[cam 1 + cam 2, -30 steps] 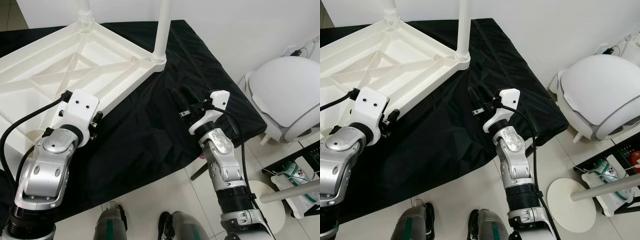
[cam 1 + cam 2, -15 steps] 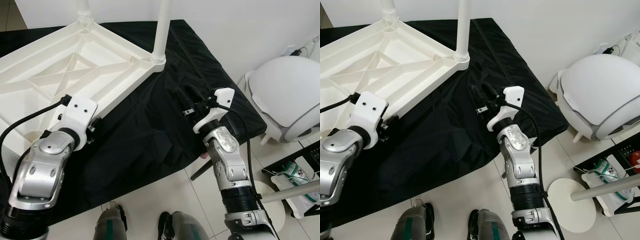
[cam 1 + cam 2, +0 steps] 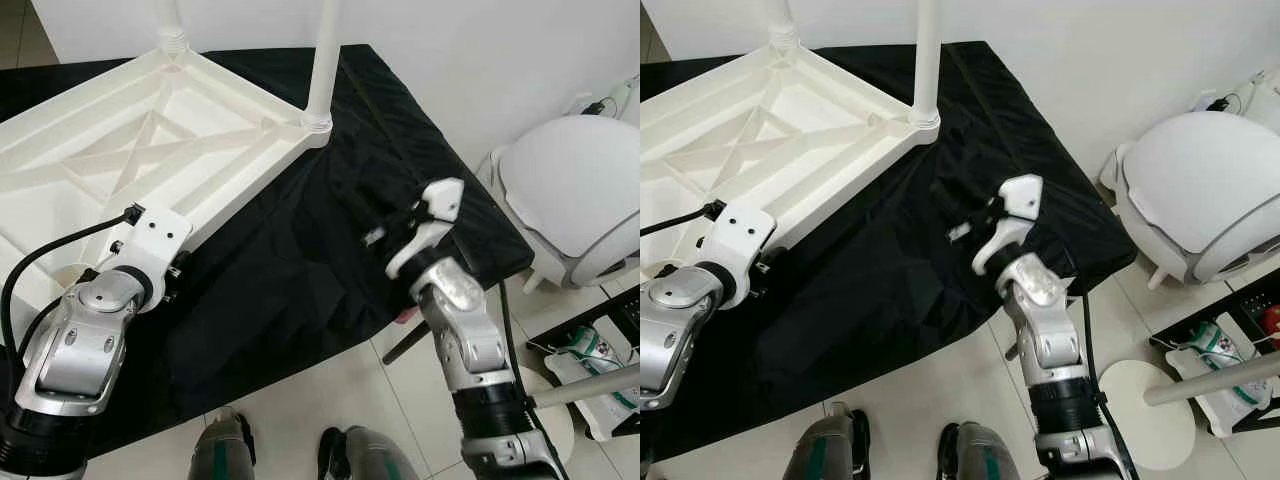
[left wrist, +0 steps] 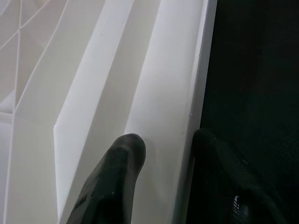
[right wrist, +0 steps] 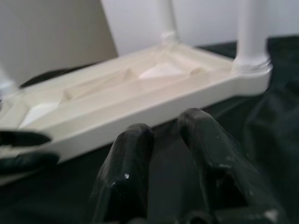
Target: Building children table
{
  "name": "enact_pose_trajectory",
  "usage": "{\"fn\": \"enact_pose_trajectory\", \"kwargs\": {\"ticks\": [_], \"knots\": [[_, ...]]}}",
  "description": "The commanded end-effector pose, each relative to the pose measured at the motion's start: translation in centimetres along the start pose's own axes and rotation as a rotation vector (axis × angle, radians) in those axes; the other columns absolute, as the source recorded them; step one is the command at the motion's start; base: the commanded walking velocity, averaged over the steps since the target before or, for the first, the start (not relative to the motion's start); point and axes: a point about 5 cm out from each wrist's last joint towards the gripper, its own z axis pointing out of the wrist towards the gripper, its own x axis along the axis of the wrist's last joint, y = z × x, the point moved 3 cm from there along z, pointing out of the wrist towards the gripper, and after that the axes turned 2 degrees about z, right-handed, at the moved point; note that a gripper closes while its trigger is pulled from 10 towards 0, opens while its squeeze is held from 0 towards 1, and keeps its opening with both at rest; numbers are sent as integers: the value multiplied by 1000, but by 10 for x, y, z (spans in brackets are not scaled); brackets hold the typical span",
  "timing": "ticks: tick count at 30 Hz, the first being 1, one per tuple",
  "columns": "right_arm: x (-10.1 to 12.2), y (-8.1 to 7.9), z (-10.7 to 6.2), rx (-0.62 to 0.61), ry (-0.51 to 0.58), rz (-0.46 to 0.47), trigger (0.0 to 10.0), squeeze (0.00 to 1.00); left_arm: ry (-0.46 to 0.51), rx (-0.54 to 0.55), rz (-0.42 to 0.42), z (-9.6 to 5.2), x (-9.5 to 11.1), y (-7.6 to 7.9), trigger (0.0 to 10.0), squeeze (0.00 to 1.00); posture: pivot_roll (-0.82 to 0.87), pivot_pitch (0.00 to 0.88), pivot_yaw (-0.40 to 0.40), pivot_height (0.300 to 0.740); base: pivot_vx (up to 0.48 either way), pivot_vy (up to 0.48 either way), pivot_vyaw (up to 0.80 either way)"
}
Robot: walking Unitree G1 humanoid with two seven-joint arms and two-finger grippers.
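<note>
the white plastic children's table (image 3: pixel 170 130) lies upside down on the counter (image 3: pixel 300 250), which is draped in a black cloth (image 3: pixel 890 260). its ribbed underside faces up, with crossed braces in the middle. two white legs stand upright in corner sockets: one leg (image 3: pixel 322 60) at the corner nearest the middle of the cloth, another leg (image 3: pixel 168 20) at the far corner.

the left gripper (image 4: pixel 161 154) is at the table's near long edge. in the left wrist view one of its black fingers (image 4: pixel 117 172) lies on the inner side of the white rim and the other on the outer side against the black cloth, so the fingers straddle the rim; whether they press on it cannot be told. from the head views the white wrist block (image 3: pixel 150 245) sits just beside that edge.

the right gripper (image 5: pixel 163 158) hovers over the black cloth, apart from the table, pointing toward its side wall and the nearer leg. its two fingers (image 5: pixel 126 168) stand close together with a narrow gap, holding nothing.

beyond the counter's right edge, on the tiled floor (image 3: pixel 330 390), sits a round white pod-like object (image 3: pixel 575 185). a white rod (image 3: pixel 590 385) and a round white disc (image 3: pixel 1145 410) lie near the right arm.
</note>
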Motion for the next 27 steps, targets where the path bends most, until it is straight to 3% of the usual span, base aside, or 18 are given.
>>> {"fn": "enact_pose_trajectory", "kwargs": {"ticks": [1,5,6,7,9,27], "knots": [[0,-2,-3,31,-12,-1,10000,0,-27,9,-3,2,-4,-2,10000,0,41,65,-51,740,0,0,0],[-3,-6,-6,72,-38,-11,10000,0,-30,7,6,2,-5,-2,10000,0,37,65,-49,740,0,0,0],[-5,-6,-8,76,-46,-16,10000,0,-33,8,4,3,-5,-2,6392,0,34,64,-46,740,0,0,0],[-5,-6,-8,76,-46,-16,10000,0,-33,8,4,3,-5,-2,6392,0,34,64,-46,740,0,0,0],[-6,-5,-9,72,-54,-18,10000,0,-39,12,-9,4,-5,-4,0,0,32,65,-43,740,0,0,0],[-3,-7,-9,68,-57,-17,10000,0,-24,45,-85,11,10,0,0,0,23,56,-41,740,0,0,0]]}}
